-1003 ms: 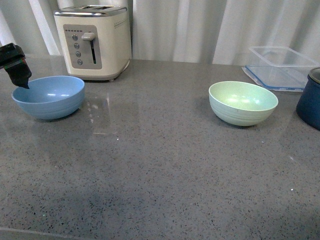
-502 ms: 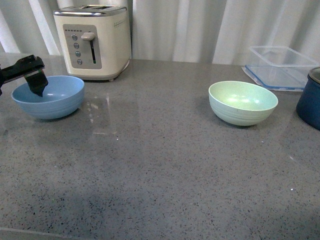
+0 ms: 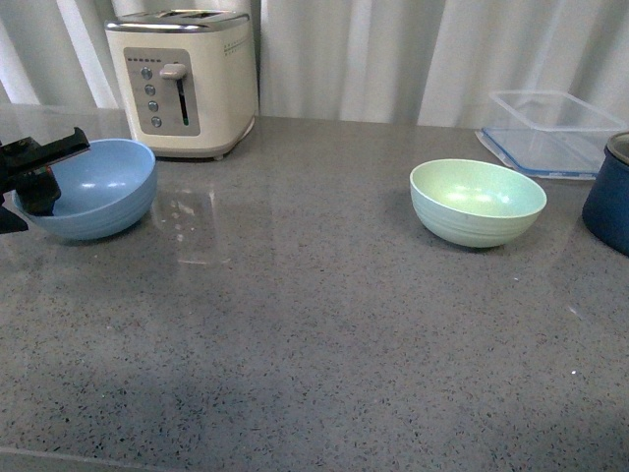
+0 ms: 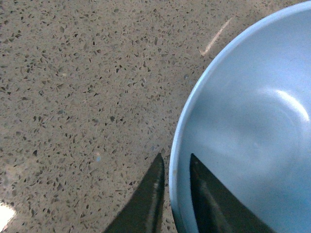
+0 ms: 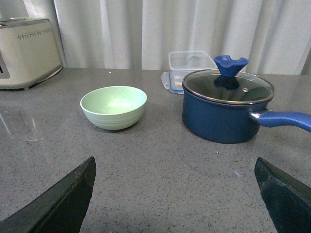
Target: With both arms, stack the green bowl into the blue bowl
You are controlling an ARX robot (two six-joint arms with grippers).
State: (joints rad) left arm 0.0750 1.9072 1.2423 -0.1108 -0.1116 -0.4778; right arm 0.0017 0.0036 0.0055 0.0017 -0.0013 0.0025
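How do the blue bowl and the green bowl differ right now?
The blue bowl is tilted, its rim between the jaws of the left gripper; the green bowl sits level and untouched. The blue one stands beside the toaster, the green one nearer the navy pot. Both are round and empty.

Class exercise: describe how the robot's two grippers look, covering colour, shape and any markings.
Both the left gripper and the right gripper are matte black, with flat fingers tapering to wedge-shaped tips. No markings or cables are visible.
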